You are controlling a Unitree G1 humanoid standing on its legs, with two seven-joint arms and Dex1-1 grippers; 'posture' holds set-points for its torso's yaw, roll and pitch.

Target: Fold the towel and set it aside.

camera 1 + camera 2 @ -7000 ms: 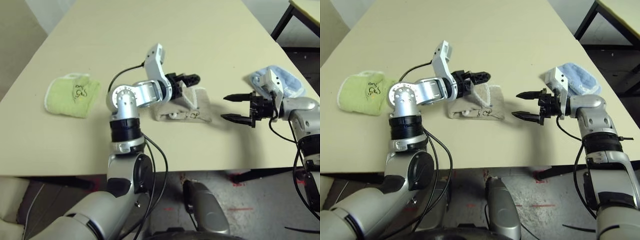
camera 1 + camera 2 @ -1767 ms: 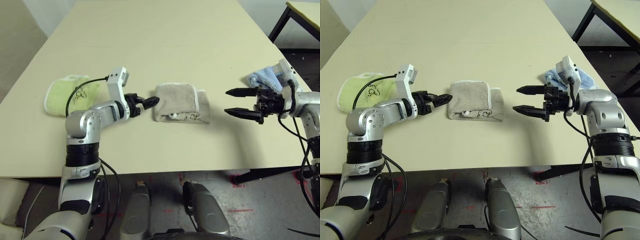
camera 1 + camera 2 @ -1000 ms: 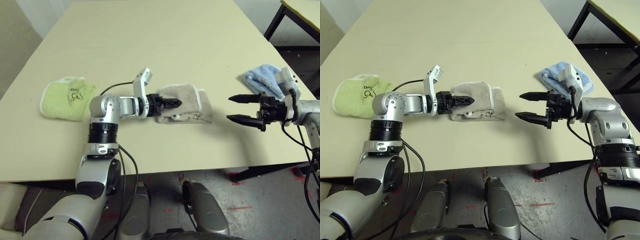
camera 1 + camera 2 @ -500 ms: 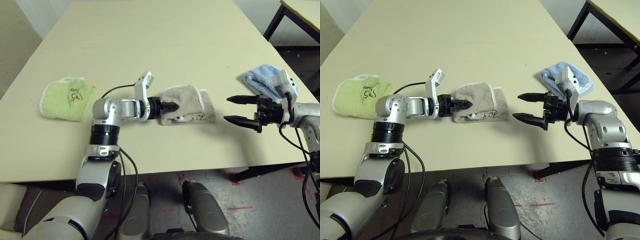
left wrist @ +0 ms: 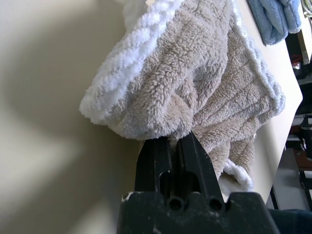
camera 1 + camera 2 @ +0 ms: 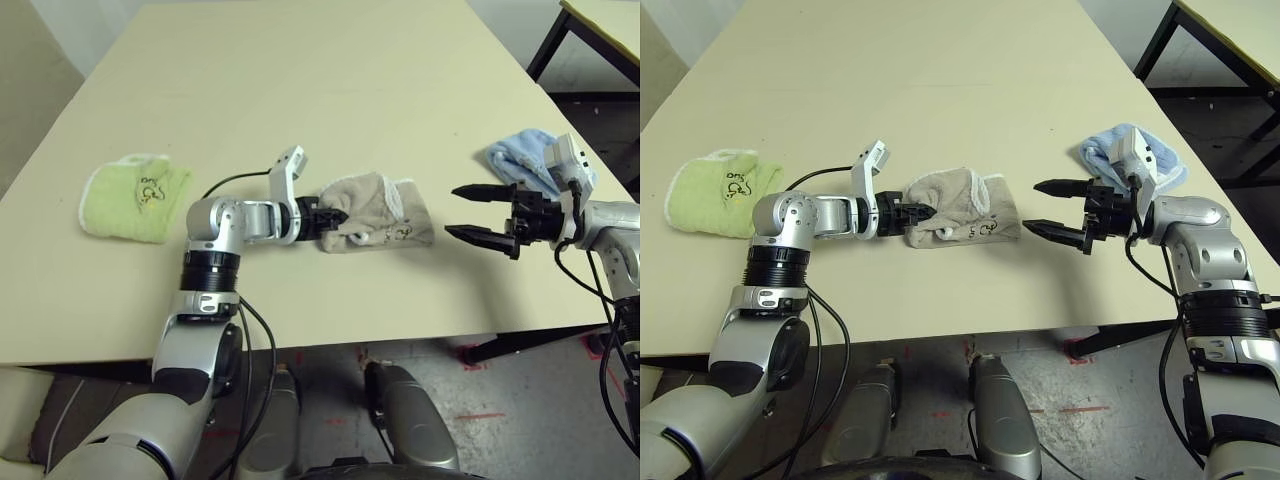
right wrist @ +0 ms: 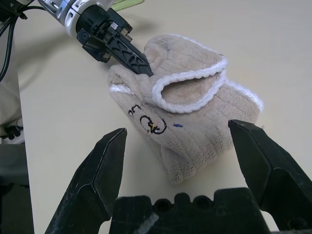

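At towel (image 6: 375,213) edge, left tool (image 6: 333,217)

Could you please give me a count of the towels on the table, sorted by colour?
Beige towel: 1
Green towel: 1
Blue towel: 1
Total: 3

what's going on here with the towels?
The left gripper is shut on the near-left edge of the beige towel, which lies folded and bunched at the middle of the table. The right gripper hangs open just to the towel's right, pointing at it without touching. A lime-green folded towel lies at the table's left edge and a light blue one behind the right wrist. So the fold looks unfinished, and the towel is not yet set aside.
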